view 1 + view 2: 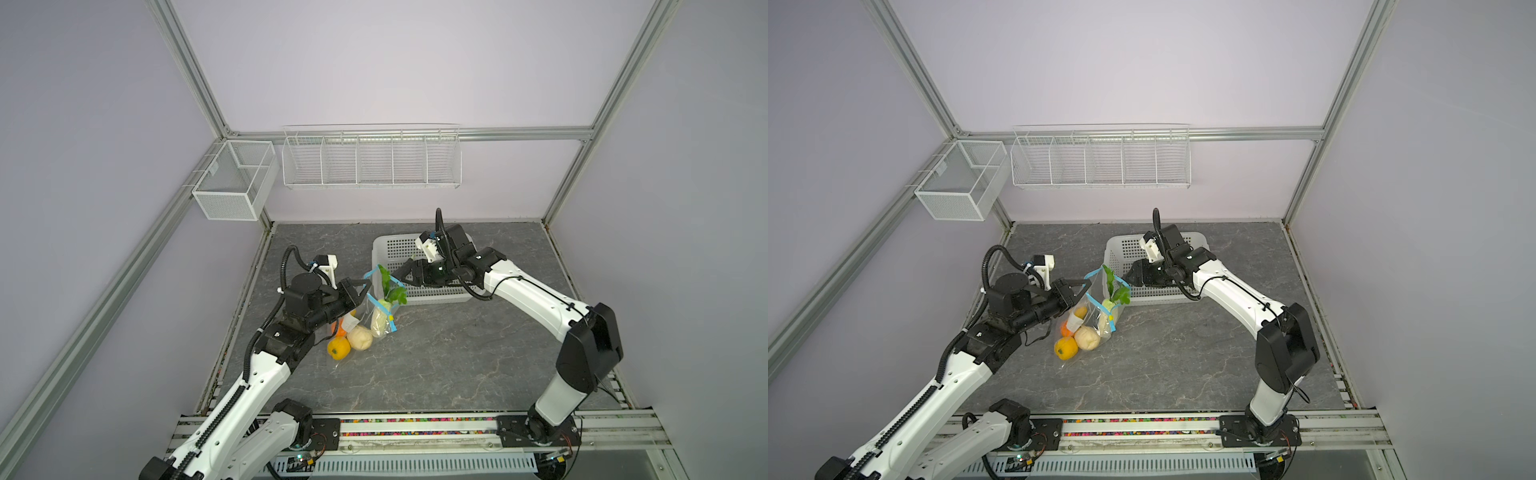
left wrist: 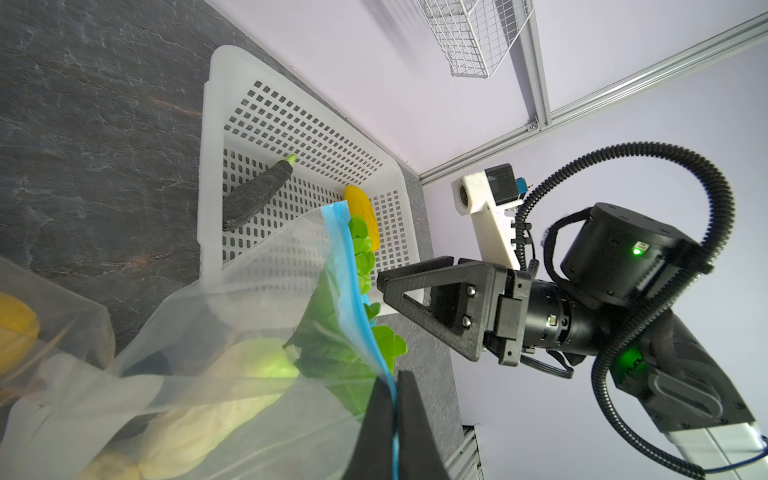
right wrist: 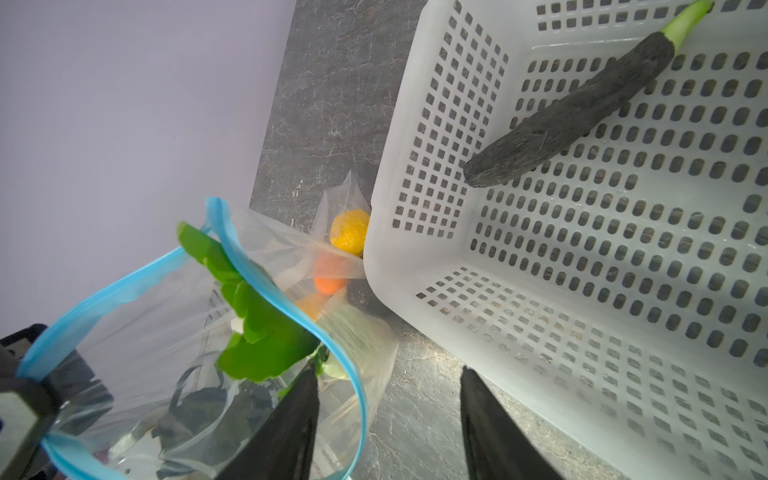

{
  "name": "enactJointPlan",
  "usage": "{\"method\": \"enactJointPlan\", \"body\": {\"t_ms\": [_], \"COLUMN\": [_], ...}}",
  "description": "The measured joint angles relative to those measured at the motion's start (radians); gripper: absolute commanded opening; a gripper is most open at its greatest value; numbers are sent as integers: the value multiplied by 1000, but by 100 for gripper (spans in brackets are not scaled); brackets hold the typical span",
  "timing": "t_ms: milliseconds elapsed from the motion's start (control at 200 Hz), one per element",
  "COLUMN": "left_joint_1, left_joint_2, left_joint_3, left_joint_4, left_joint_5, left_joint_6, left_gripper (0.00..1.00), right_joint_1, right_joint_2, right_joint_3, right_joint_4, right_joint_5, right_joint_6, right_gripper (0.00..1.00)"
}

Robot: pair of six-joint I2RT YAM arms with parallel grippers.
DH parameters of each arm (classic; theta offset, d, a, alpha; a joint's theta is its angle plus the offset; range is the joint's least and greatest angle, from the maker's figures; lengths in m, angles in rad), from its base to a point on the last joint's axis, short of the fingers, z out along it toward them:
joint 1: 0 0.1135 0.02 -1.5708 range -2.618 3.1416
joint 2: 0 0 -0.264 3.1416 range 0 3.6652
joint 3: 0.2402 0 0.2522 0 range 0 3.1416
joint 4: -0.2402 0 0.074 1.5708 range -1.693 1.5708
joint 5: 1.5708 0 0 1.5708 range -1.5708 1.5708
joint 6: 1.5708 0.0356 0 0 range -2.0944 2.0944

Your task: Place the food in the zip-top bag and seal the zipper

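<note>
Scene: the clear plastic zip-top bag (image 1: pixel 367 309) stands upright at frame centre in both top views, just left of the white perforated plastic basket (image 1: pixel 386 242). Its bottom rests on the grey marbled tabletop (image 1: pixel 457 353).

Grip: the left gripper (image 2: pixel 395 428) is clenched on the light-blue zipper strip (image 2: pixel 345 266), which runs between its two black fingers at the lower edge of the left wrist view. The bag mouth gapes.

The right gripper (image 3: pixel 390 428) is released, jaws apart, nothing between them. One of its fingers (image 3: pixel 291 424) lies at the bag's rim; inside or outside the mouth cannot be told.

Contents of bag:
- white radish with green leaves (image 1: pixel 380 320), leaves poking above the zipper
- beige knobbly piece (image 1: pixel 360 337)
- yellow round fruit (image 1: pixel 338 348)
- orange piece (image 1: pixel 340 331)

In the basket: a dark aubergine-shaped piece with green stem (image 3: pixel 569 112), and a yellow piece (image 2: pixel 361 208) at one corner.
</note>
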Motion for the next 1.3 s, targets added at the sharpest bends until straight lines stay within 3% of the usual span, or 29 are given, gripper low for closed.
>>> {"method": "enactJointPlan", "body": {"t_ms": [415,705,825,1299], "left_joint_1": [0,0,0,0], "left_joint_2": [0,-5,-6,-24], "left_joint_3": [0,0,3,168], "left_joint_4": [0,-6,-11,-172], "left_joint_5": [0,0,-1,-55], "left_joint_6": [0,0,0,43], "left_gripper": [0,0,0,0], "right_joint_1": [37,54,56,85], "right_joint_2": [38,47,47,24], "right_joint_3": [0,-1,0,98], "right_joint_4": [-6,-6,-5,-26], "right_joint_5": [-27,-57,-69,-75], "right_joint_6": [-11,-19,-13,-11], "right_gripper": [43,14,8,7]}}
